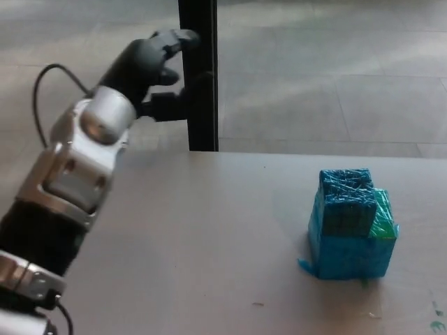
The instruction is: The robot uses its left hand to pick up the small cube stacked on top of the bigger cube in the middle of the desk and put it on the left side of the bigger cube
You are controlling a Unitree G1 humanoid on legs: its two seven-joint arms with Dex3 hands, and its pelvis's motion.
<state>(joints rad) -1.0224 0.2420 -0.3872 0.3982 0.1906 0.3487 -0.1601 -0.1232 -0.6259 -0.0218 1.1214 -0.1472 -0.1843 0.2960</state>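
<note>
On the right half of the pale beige tabletop (195, 230): one larger blue cube wrapped in glossy tape (349, 251), standing flat, well apart from the robot's arm. A loose tab of tape sticks out at its near left corner.

Atop the larger cube: one small dark-blue taped cube (346, 199), seated toward the left and near part of the top face, upright and touching it. Just right of the small cube, a patch of green tape (383, 220) shows on the larger cube's top.

At the far left, raised above the tabletop: the robot's left hand (159, 70), black, on a silver and black forearm (80, 157) that enters from the near left corner. Fingers loosely spread, holding nothing; the fingertips (183, 38) overlap the black vertical post (201, 98) behind the tabletop's far edge. A thin black cable (42, 87) loops beside the forearm.

Beyond the tabletop: grey tiled floor (328, 77).

Right hand: not in view.
</note>
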